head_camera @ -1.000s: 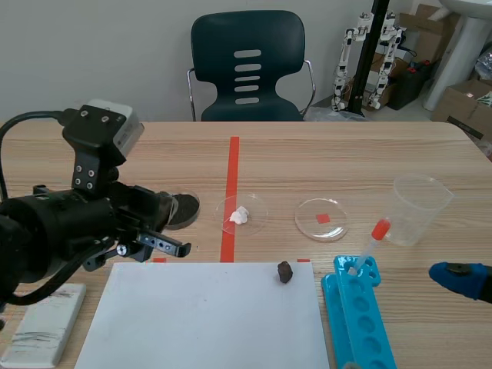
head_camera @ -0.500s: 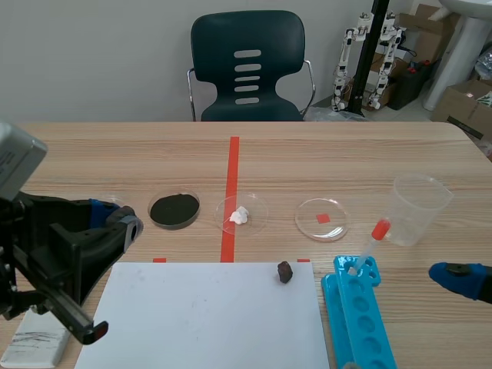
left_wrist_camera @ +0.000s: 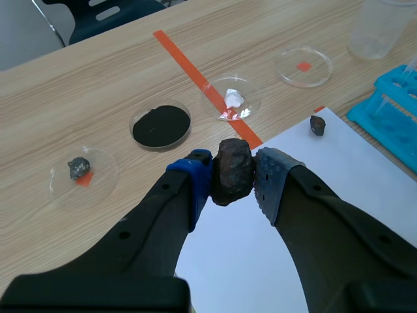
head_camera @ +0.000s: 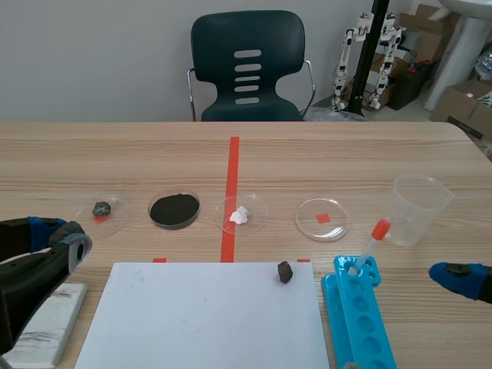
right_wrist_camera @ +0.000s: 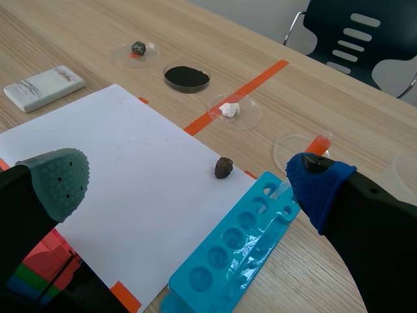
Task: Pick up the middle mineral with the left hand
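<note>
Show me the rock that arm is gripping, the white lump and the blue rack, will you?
gripped rock [left_wrist_camera: 232, 173], left wrist view, its dark middle.
white lump [head_camera: 240, 215], scene view, its centre.
blue rack [head_camera: 357, 315], scene view, its upper face.

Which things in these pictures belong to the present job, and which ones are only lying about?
Belong to the job: left gripper; the dark brown mineral clamped in its jaws.

Lying about: dish of black powder; dish with white mineral; dish with grey stone; small brown stone on the white paper; blue tube rack; dropper; plastic cup.
</note>
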